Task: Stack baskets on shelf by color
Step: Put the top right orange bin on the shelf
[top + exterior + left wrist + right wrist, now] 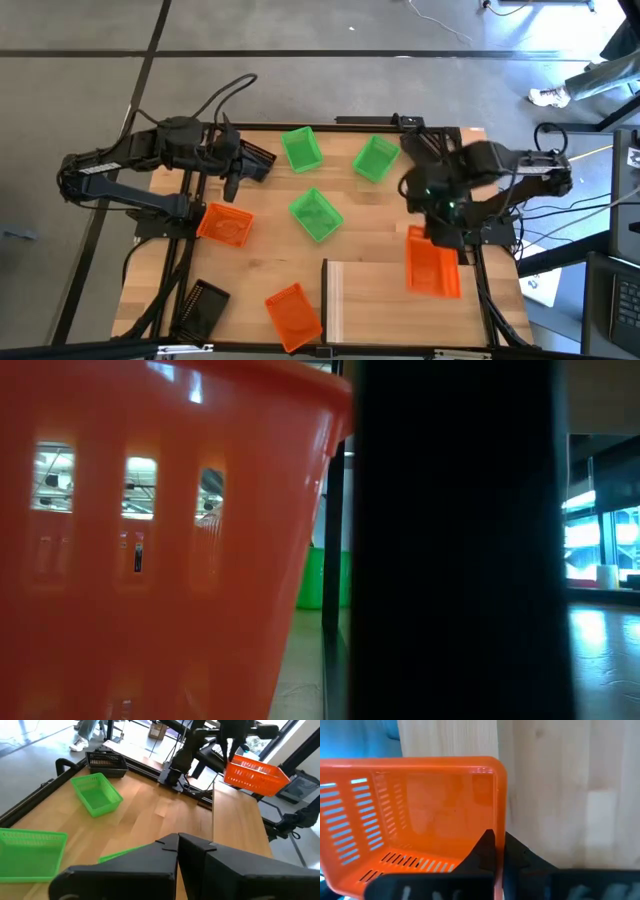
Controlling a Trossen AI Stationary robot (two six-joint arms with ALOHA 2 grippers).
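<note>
Right gripper (496,851) clamped on the orange basket (432,268) rim, holding it above the shelf (380,300) right end, long axis running crosswise to the board. Left gripper (177,845) together, far side.

No text, label, brand, number or sign can be read in any of the views, neither on the plastic mesh baskets nor on the dark arms, the wooden tabletop or the room behind
</note>
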